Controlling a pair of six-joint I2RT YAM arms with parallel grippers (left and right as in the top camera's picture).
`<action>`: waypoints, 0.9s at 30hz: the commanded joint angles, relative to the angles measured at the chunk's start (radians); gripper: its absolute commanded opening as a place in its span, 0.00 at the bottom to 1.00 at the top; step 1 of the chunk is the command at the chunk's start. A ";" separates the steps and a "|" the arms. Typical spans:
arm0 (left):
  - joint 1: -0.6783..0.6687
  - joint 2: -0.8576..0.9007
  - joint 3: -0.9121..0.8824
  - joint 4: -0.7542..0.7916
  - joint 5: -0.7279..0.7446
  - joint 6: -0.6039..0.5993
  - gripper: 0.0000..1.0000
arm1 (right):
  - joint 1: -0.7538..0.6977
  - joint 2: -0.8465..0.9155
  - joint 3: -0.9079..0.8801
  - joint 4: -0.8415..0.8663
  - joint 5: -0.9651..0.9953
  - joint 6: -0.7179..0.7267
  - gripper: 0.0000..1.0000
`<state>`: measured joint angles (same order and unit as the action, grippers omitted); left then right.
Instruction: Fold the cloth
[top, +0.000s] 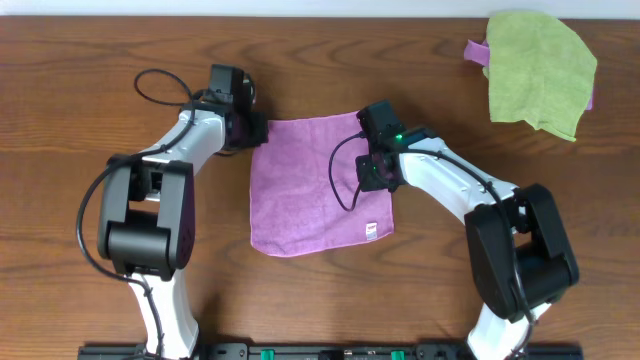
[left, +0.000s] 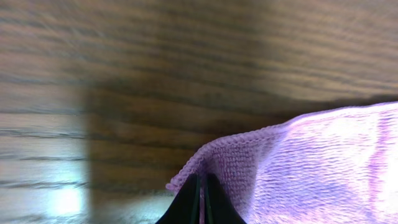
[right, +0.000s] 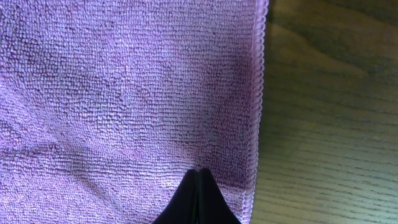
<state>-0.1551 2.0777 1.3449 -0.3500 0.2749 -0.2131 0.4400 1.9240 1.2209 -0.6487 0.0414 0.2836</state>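
Observation:
The purple cloth (top: 305, 190) lies spread flat on the wooden table (top: 80, 90), with a small white label near its front right corner. At the cloth's far left corner is my left gripper (top: 256, 132). In the left wrist view its jaws (left: 203, 176) are shut on that hemmed corner of the cloth (left: 323, 162), and a sliver of purple shows between them. My right gripper (top: 377, 175) is over the cloth's right side. The right wrist view shows its tips (right: 198, 170) shut together on the cloth (right: 124, 93), just inside the right hem, with nothing visible between them.
A smaller lime-green cloth (top: 540, 70) lies crumpled at the far right corner, with a bit of purple fabric (top: 477, 50) sticking out from under it. Both arm bases stand at the table's front edge.

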 joint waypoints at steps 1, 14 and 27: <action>0.002 0.039 -0.002 -0.001 0.033 -0.012 0.06 | 0.006 0.006 0.012 -0.003 0.011 0.000 0.01; 0.001 0.042 -0.002 -0.014 -0.119 0.010 0.06 | 0.006 0.006 0.012 -0.003 0.011 -0.001 0.01; -0.003 0.042 -0.002 -0.034 -0.320 0.081 0.06 | 0.006 0.006 0.012 -0.014 0.011 -0.001 0.01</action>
<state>-0.1665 2.0834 1.3571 -0.3622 0.0734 -0.1741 0.4400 1.9240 1.2205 -0.6586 0.0418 0.2836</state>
